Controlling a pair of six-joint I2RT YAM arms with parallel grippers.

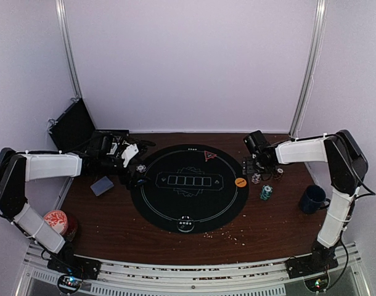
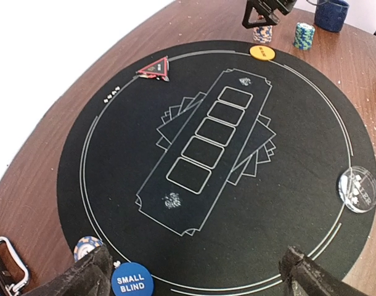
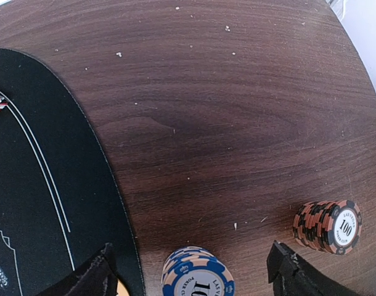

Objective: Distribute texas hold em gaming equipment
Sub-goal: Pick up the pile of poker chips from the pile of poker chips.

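Looking down from above, the round black mat (image 1: 175, 209) lies in the middle of the counter (image 1: 114, 228), with the red triangle marker (image 1: 208, 155) at its far edge and the orange button (image 1: 240, 182) on its right rim. A teal chip stack (image 1: 266, 193) stands right of the mat, near the dark blue mug (image 1: 312, 199); the grey-blue cards (image 1: 102, 185) lie left of the mat. The left end effector (image 1: 136, 176) hangs over the mat's left edge, and the right end effector (image 1: 257, 172) hangs over chips just off its right edge. From the left wrist, the fingers (image 2: 83, 277) stand wide with nothing between them, and a blue "SMALL BLIND" button (image 2: 131, 280) sits just beside one finger at the mat's rim. From the right wrist, the fingers (image 3: 293, 271) stand wide on either side of a blue-and-white chip stack (image 3: 197, 274), apart from it. A red-and-black chip stack (image 3: 328, 226) sits on bare wood to the right, outside the fingers.
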